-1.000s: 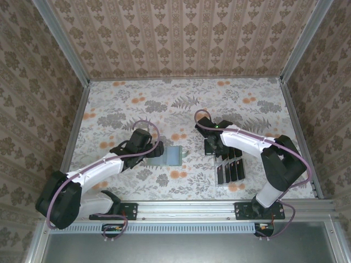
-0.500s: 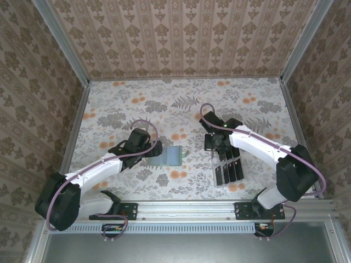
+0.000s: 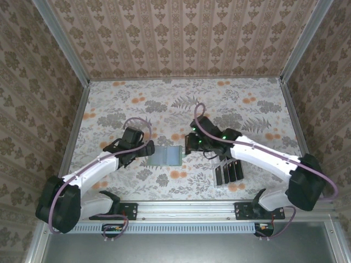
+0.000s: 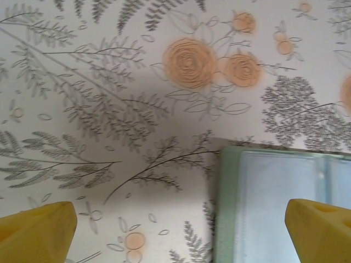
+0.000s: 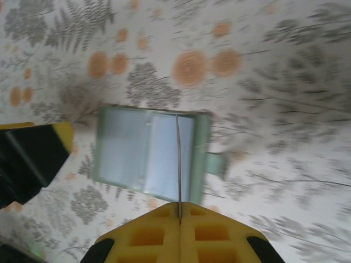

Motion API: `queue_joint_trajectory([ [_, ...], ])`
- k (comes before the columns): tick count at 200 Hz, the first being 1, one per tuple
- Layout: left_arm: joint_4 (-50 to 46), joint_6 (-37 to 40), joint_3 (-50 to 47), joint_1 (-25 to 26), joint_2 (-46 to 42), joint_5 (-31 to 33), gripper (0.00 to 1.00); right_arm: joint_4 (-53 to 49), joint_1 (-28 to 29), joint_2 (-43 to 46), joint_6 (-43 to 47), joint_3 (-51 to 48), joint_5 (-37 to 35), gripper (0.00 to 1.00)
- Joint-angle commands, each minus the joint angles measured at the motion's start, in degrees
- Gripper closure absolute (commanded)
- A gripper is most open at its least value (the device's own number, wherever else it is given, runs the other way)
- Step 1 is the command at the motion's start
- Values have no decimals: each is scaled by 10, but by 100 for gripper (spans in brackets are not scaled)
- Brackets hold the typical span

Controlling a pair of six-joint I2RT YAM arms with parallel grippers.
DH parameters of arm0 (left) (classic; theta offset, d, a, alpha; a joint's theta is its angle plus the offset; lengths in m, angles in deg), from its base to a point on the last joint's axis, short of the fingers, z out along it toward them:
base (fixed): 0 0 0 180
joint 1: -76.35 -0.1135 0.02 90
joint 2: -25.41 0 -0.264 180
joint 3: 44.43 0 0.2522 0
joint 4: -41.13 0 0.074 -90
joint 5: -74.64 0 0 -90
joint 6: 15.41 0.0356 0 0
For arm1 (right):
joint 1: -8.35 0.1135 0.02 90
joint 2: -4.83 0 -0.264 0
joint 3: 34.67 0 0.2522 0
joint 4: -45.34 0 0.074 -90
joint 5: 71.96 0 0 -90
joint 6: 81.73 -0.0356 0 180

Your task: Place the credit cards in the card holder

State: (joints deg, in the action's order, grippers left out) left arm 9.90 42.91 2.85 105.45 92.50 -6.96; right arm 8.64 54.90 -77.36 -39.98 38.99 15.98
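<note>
The card holder [image 3: 166, 157] lies open and flat on the floral table, sage-green rim around a grey-blue inside. My right gripper [image 3: 190, 143] hovers at its right edge, shut on one black credit card [image 5: 178, 159], seen edge-on as a thin line over the holder's [image 5: 147, 152] right half. My left gripper [image 3: 145, 149] sits just left of the holder, open, its yellow fingertips [image 4: 36, 225] wide apart with bare table between them and the holder's corner [image 4: 274, 203] near the right one. Several more black cards [image 3: 228, 171] stand in a clear rack.
The clear slotted rack [image 3: 221, 184] stands right of the holder, near the front rail. A small green tab [image 5: 215, 163] sticks out of the holder's right side. Patterned walls enclose the table on three sides; the far half of the table is open floor.
My right arm swung left from the rack to the holder's right edge with a card. My left gripper drew back to the left, and the holder now lies spread open.
</note>
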Motion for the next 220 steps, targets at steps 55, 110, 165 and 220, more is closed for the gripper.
queue_joint_trajectory([
  [55,-49,-9,16,-12,-14,21,0,217,60,-171,-61,21,30,100],
  [110,-40,-2,19,-13,4,3,0,228,54,-183,-55,-10,23,100],
  [165,-36,10,29,-9,31,-16,0,261,18,-181,-54,-78,50,100],
  [220,-29,27,43,32,36,-14,0,260,-7,-167,-36,-103,73,100],
])
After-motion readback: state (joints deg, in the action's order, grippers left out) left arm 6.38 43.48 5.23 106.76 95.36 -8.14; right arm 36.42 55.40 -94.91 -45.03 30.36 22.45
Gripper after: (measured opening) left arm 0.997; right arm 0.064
